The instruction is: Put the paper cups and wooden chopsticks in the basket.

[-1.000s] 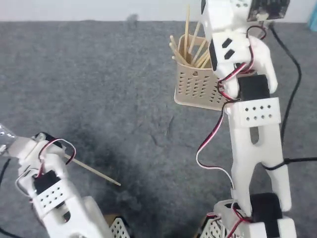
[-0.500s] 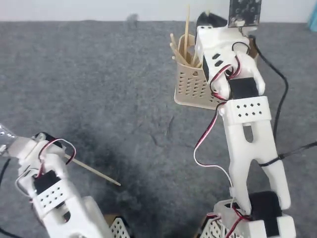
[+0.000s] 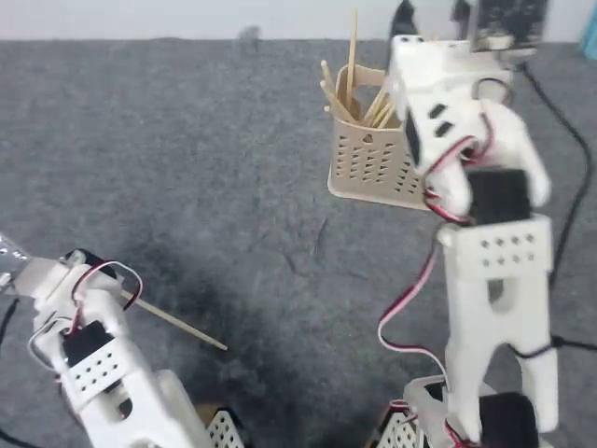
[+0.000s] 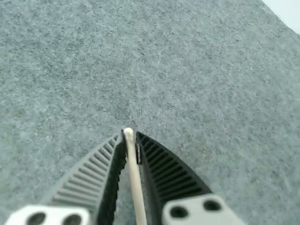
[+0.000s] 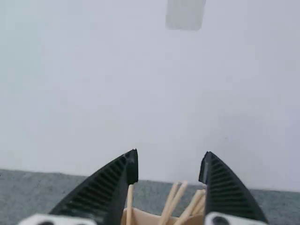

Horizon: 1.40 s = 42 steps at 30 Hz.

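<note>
Holding one stick: the left pincer (image 4: 130,137) is clenched on a wooden chopstick (image 4: 135,183), low over the grey bench (image 3: 187,140), well apart from the basket (image 3: 368,163).
Right pincer (image 5: 171,164): released, jaws spread, above the basket.
Basket contents: bundled chopsticks (image 3: 353,65) standing inside, at the bench's far side.

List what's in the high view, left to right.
left arm → chopstick → basket → right arm
</note>
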Motion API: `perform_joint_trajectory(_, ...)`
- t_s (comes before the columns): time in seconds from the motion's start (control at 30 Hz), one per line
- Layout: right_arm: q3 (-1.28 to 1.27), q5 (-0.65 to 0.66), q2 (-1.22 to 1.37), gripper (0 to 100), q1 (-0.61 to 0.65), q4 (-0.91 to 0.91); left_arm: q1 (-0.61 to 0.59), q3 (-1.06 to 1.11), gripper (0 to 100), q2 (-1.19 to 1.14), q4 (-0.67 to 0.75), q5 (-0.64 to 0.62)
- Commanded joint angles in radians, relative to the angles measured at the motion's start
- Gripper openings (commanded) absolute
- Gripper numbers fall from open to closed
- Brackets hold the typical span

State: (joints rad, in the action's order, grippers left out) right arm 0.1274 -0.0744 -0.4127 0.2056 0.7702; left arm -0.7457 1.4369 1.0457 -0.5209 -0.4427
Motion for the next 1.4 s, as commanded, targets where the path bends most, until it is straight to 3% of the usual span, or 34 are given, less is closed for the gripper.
perform_joint_trajectory(0.0,0.095,-0.012,-0.093,23.1,-0.039,0.099,0.008,-0.039,1,0.017,-0.003,-0.009)
perform_joint_trajectory(0.1,0.094,-0.012,-0.157,18.0,-0.051,0.252,0.008,-0.039,1,0.017,-0.003,-0.009)
perform_joint_trajectory(0.23,0.068,-0.014,-0.234,0.2,-0.088,0.406,0.008,-0.041,1,0.015,-0.003,-0.011)
perform_joint_trajectory(0.33,0.005,-0.014,-0.28,3.9,-0.122,0.472,0.008,-0.047,1,0.02,-0.003,-0.011)
perform_joint_trajectory(0.5,-0.221,-0.014,-0.389,0.7,-0.174,0.539,0.012,-0.127,1,0.017,-0.012,0.043)
perform_joint_trajectory(0.9,-1.066,-0.008,-0.885,0.8,-0.196,0.392,0.063,-0.674,1,0.015,-0.379,0.061)
perform_joint_trajectory(1.17,-1.507,-0.012,-1.222,0.7,-0.196,0.312,0.207,-1.044,1,-0.025,-0.47,0.1)
perform_joint_trajectory(1.37,-1.758,-0.026,-1.419,0.7,-0.199,0.208,0.342,-1.343,1,-0.189,-0.45,0.133)
